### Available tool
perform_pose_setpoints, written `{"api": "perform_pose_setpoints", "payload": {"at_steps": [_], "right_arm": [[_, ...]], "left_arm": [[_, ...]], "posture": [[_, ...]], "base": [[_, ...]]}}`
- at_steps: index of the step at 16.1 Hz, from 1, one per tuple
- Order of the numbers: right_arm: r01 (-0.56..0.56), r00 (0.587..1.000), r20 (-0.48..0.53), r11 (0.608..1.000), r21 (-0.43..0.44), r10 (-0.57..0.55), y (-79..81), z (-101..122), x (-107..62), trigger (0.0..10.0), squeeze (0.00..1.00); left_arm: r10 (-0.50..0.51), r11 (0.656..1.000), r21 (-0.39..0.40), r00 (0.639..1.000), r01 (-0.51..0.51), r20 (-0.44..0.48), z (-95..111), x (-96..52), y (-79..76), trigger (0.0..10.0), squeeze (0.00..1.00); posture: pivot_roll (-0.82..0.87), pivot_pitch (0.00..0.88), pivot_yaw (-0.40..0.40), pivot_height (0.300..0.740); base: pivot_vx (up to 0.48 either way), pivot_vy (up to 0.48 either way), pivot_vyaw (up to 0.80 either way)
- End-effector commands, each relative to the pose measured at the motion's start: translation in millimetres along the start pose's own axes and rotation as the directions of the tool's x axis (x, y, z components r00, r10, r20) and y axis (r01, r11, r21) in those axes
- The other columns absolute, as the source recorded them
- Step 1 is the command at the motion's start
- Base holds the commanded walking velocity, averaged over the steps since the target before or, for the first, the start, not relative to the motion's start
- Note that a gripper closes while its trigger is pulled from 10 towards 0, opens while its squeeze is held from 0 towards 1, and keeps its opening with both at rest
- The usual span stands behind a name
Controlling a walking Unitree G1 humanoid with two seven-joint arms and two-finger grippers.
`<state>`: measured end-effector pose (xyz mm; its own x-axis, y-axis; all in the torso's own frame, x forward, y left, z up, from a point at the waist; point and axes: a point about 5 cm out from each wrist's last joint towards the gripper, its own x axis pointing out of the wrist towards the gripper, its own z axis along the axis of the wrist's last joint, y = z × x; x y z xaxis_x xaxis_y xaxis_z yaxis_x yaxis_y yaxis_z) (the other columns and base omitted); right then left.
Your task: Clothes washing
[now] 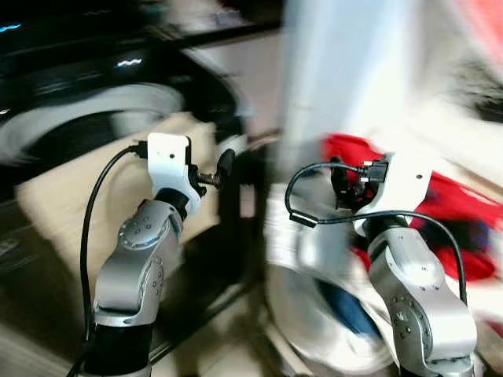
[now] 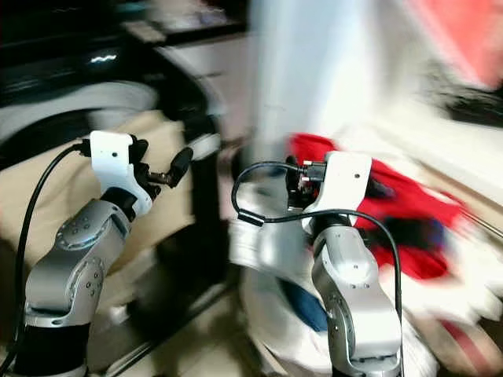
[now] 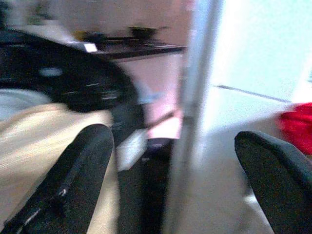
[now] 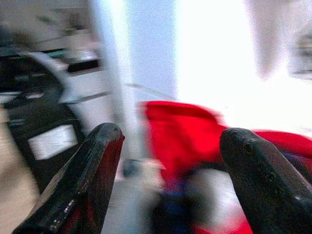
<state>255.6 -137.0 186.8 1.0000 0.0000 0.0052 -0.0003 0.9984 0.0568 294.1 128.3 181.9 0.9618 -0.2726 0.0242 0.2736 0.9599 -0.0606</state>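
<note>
The picture is blurred by motion. A dark washing machine (image 1: 86, 110) with a round door stands at the upper left, and a beige cloth-like mass (image 1: 63, 204) lies before it. Red clothes (image 1: 452, 208) lie in a heap at the right, over white and blue laundry (image 1: 338, 306). My left gripper (image 1: 222, 169) is held up beside the machine, open and empty, its fingers (image 3: 73, 185) wide apart. Open and empty as well, my right gripper (image 1: 343, 185) hovers just before the red clothes (image 4: 180, 136).
A pale upright post or door edge (image 1: 346, 78) rises between the machine and the laundry heap. A dark frame (image 1: 236, 228) stands beside the beige mass. Behind the machine is a counter with dishes (image 3: 131, 41).
</note>
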Motion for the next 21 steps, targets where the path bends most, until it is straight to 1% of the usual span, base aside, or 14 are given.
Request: {"api": "perform_pose_setpoints", "payload": {"at_steps": [1,2,4,5,6,7,8,11,21], "right_arm": [[0.015,1.0,0.015,1.0,-0.019,-0.015,-2.5,6,-0.9,10.0,0.0],[0.016,1.0,0.017,1.0,-0.023,-0.016,-3.2,6,-0.6,10.0,0.0],[0.015,1.0,0.026,0.999,-0.036,-0.014,-5.7,10,0.8,10.0,0.0],[0.014,1.0,0.026,0.999,-0.039,-0.013,-6.9,10,1.5,10.0,0.0],[0.012,1.0,0.021,0.999,-0.044,-0.011,-8.3,9,2.3,10.0,0.0],[0.011,1.0,0.014,0.999,-0.054,-0.01,-10.4,8,3.1,10.0,0.0],[0.004,1.0,0.007,0.998,-0.058,-0.004,-11.6,6,3.5,10.0,0.0],[0.008,1.0,-0.013,0.999,-0.046,-0.008,-15.0,3,3.7,10.0,0.0],[0.004,1.0,-0.006,0.999,-0.037,-0.005,-13.4,2,4.2,10.0,0.0]], "left_arm": [[0.019,0.998,0.055,0.999,-0.021,0.032,3,2.9,-2.3,10.0,0.0],[0.039,0.996,0.082,0.998,-0.044,0.059,5,3.1,-1.5,10.0,0.0],[0.013,0.997,0.074,0.999,-0.017,0.047,5,4.8,-2.7,10.0,0.0],[0.008,0.996,0.092,0.998,-0.013,0.06,7,5.3,-3.0,10.0,0.0],[0.001,0.998,0.063,0.999,-0.004,0.046,6,6.5,-3.6,10.0,0.0],[0.005,0.997,0.078,0.999,-0.009,0.051,7,7.8,-3.5,10.0,0.0],[0.007,0.995,0.097,0.998,-0.012,0.059,7,8.7,-3.6,10.0,0.0],[0.014,0.995,0.099,0.999,-0.019,0.05,4,9.2,-3.2,10.0,0.0],[0.017,0.996,0.091,0.999,-0.021,0.041,3,9.9,-3.2,10.0,0.0]], "posture": [[-0.09,0.0,0.004,0.74],[-0.09,0.0,0.004,0.74],[-0.09,0.0,0.002,0.74],[-0.09,0.0,0.002,0.74],[-0.09,0.0,0.002,0.74],[-0.09,0.0,0.002,0.74],[-0.09,0.0,-0.001,0.74],[-0.09,0.0,0.0,0.74],[-0.09,0.0,0.002,0.74]], "base": [[0.0,0.0,-0.8],[0.0,0.0,-0.8],[0.0,0.0,-0.8],[0.0,0.0,-0.8],[0.0,0.0,-0.8],[0.0,0.0,-0.79],[0.0,0.0,0.0],[0.0,0.274,0.0],[0.0,0.315,0.0]]}}
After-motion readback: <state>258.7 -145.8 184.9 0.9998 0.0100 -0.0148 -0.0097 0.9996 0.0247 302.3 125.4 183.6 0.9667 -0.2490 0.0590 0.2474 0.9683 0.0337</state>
